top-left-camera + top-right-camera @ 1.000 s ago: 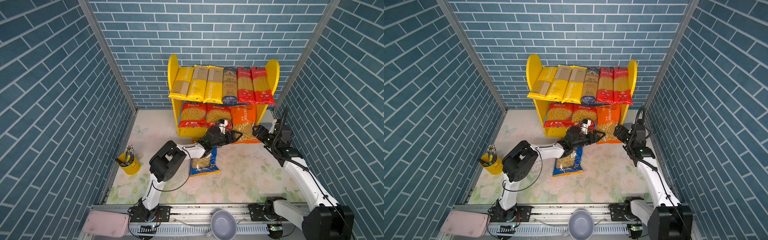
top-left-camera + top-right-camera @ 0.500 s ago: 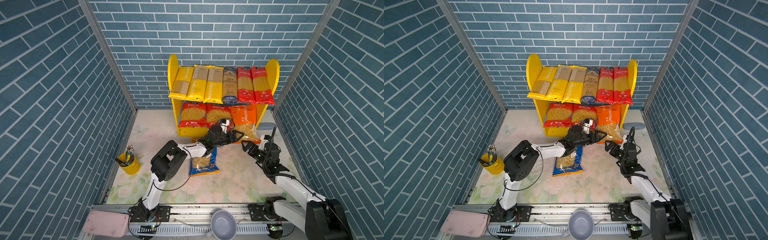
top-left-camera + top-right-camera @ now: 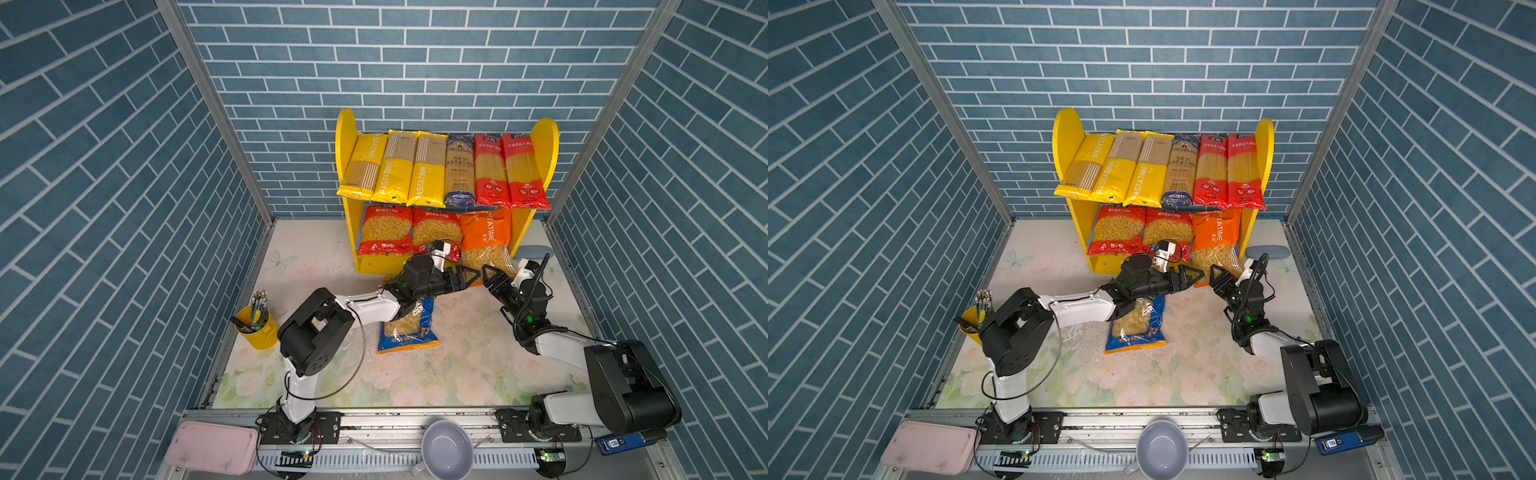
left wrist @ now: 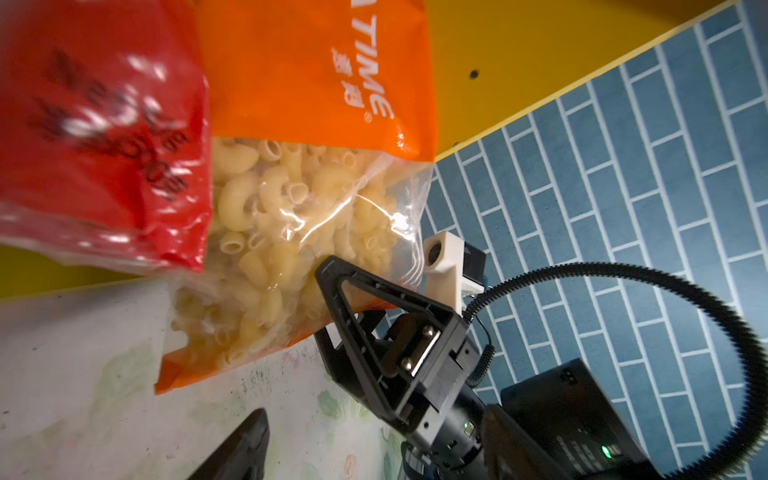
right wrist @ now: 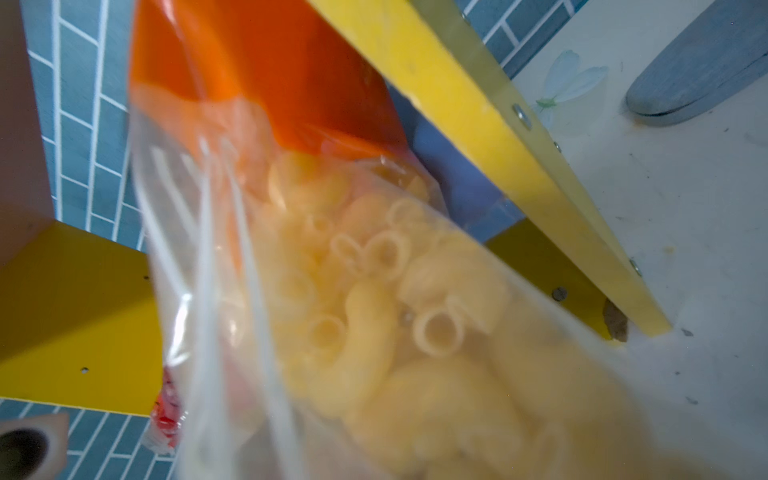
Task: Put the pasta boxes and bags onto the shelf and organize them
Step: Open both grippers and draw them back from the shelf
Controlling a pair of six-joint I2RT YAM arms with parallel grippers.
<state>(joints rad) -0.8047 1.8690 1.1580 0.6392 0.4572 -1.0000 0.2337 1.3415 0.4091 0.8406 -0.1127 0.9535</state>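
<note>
The shelf (image 3: 345,137) carries several long spaghetti packs on its upper board and two red bags below. An orange bag (image 3: 484,232) of macaroni leans out of the lower tier, its clear end on the table. My right gripper (image 3: 490,277) has its jaws around that lower end (image 4: 291,232); the bag fills the right wrist view (image 5: 374,311) and hides the fingers. My left gripper (image 3: 471,277) faces it, open and empty, one fingertip (image 4: 245,440) showing. A blue bag (image 3: 409,330) lies flat under the left arm.
A yellow pen cup (image 3: 255,328) stands at the table's left edge. A grey-blue oval object (image 3: 534,251) lies by the shelf's right foot. On the front rail sit a pink case (image 3: 210,446) and a grey bowl (image 3: 446,449).
My right arm has folded down and back, and its gripper has swung left from beside the shelf's right side to the orange bag's lower end. The left arm has moved only a little.
</note>
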